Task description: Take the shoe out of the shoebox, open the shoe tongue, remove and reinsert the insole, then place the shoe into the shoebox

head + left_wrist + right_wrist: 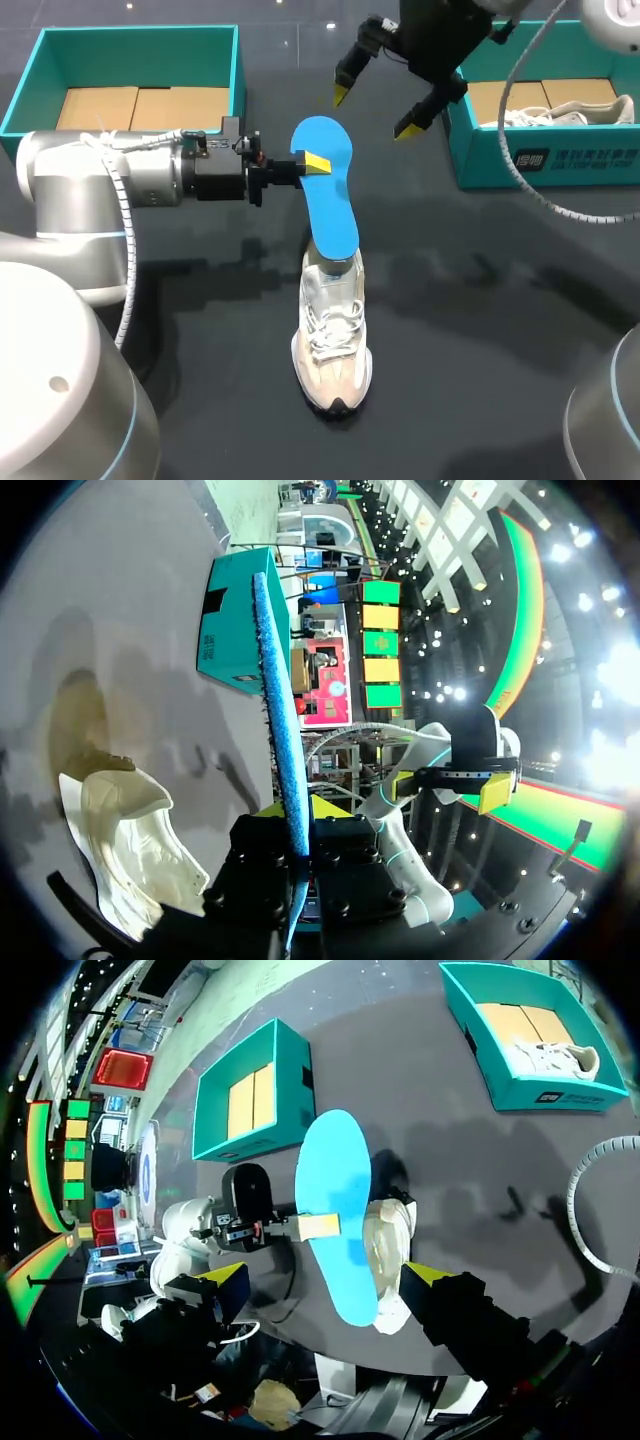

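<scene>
Our left gripper (pixel 312 163) comes in from the side and is clamped on the blue insole (pixel 330 195), one yellow fingertip (pixel 318 163) lying on its upper face near the wide end. In the left wrist view the insole runs edge-on between the fingers. The insole's narrow end is held above the opening of the shoe (pixel 333 340), which stands on the table (pixel 500 320) with its toe toward us. The insole's long axis follows the shoe's own line and is about level, so we judge the coming move must slide along that line. Our right gripper (pixel 372 112) hangs spread and empty just beyond the insole's far end, nearer the right shoebox (pixel 540 165) than the left shoebox (pixel 140 34). We count one insole, two shoeboxes and two shoes. The second shoe (pixel 560 112) lies in the right shoebox.
</scene>
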{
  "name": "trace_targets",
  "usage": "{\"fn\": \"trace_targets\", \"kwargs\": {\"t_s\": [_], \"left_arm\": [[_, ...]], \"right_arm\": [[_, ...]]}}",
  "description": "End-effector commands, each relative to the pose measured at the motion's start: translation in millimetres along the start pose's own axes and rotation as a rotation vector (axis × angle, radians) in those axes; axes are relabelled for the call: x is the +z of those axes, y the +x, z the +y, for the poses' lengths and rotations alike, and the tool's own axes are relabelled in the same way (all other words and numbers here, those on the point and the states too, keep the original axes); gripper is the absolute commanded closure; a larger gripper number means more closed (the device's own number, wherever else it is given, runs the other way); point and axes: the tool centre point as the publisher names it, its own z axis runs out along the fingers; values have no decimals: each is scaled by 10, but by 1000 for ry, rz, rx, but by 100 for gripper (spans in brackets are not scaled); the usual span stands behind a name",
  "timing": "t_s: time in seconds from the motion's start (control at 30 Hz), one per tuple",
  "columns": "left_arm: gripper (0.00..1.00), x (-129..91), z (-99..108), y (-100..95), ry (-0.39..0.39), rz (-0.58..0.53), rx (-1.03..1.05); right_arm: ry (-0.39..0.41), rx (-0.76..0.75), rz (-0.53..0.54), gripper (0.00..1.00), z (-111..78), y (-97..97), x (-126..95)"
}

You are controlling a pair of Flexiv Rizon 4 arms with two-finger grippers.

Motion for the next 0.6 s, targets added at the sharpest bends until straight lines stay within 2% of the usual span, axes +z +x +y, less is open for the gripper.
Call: {"fn": "trace_targets", "kwargs": {"t_s": [0.03, 0.27, 0.6], "left_arm": [[100, -11, 6, 1, -2, -2, -1], [100, -11, 6, 1, -2, -2, -1], [100, -11, 6, 1, -2, -2, -1]], "right_arm": [[-2, 10, 506, 0, -30, -102, 77], [3, 14, 594, 0, -33, -147, 133], [25, 22, 621, 0, -19, -165, 217]]}}
